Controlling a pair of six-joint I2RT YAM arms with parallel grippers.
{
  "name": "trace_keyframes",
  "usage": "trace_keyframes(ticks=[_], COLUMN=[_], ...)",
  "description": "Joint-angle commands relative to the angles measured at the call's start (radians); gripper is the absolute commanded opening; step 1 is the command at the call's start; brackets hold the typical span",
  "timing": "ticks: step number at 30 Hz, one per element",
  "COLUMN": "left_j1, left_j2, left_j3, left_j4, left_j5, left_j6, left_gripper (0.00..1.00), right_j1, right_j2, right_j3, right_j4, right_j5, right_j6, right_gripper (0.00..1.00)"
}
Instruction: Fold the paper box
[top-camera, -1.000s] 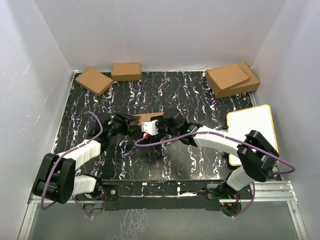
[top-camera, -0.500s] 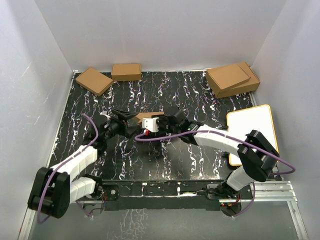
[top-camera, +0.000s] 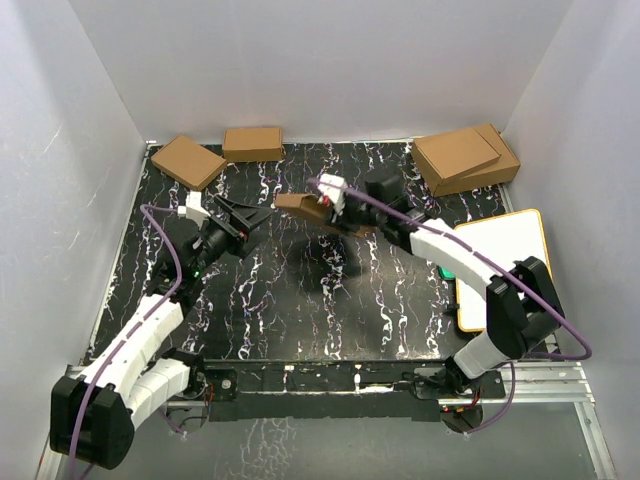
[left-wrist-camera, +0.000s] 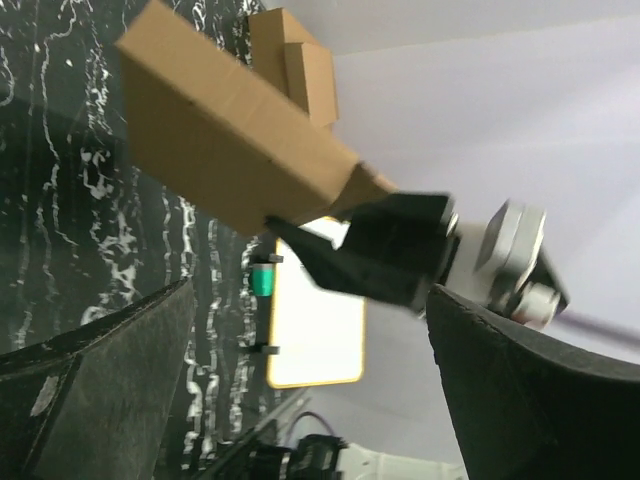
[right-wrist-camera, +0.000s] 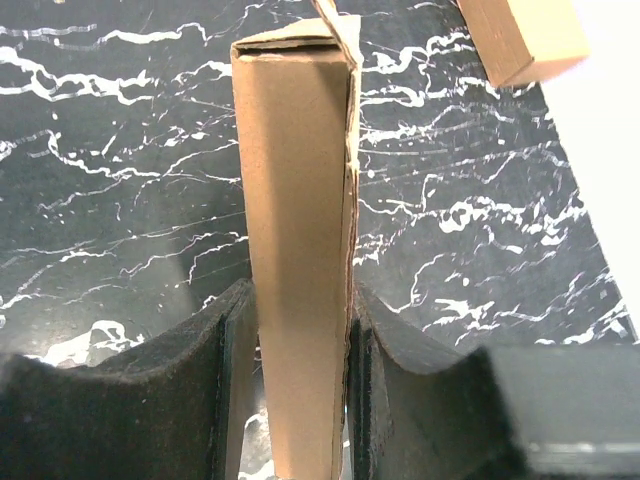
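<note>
Past the middle of the counter (top-camera: 300, 310), my left end effector (top-camera: 252, 220) stands wide open and empty, pointing right at the paper box (top-camera: 298, 203) near it. My right end effector (top-camera: 332, 208) pinches that thin box by its right end, holding it up over the counter's far half.

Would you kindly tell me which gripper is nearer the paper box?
Right. The right gripper clamps the paper box between its fingers; the left gripper is open beside it, not touching.

I'm in a lab test cell: plain white panel walls (top-camera: 320, 70) box in a black marbled table (top-camera: 300, 320) edged by aluminium rail (top-camera: 560, 372)
</note>
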Motion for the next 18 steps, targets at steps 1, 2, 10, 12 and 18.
trace_keyframes(ticks=[1,2,10,12,18], left_j1=[0.004,0.005,0.005,0.004,0.005], left_j2=[-0.004,-0.006,0.005,0.017,0.027], left_j3=[-0.007,-0.02,-0.119,-0.115,-0.091], left_j4=[0.047,0.061,0.193,0.176,0.07], left_j5=[0.049,0.051,0.092,0.097,0.079], left_j6=[0.239,0.265,0.337,0.344,0.38], left_gripper=[0.97,0.97,0.97,0.97,0.97], right_j1=[-0.127,-0.152,-0.304,-0.32,-0.339], right_j2=[-0.029,-0.029,0.035,0.059,0.109], right_j3=[0.063,0.066,0.109,0.097,-0.026], right_j4=[0.026,0.026,0.04,0.084,0.327], right_j5=[-0.25,-0.28,-0.56,-0.607,-0.697], right_j6=[0.22,0.261,0.635,0.721,1.011], right_gripper=[0.32,0.31,0.3,0.3,0.31])
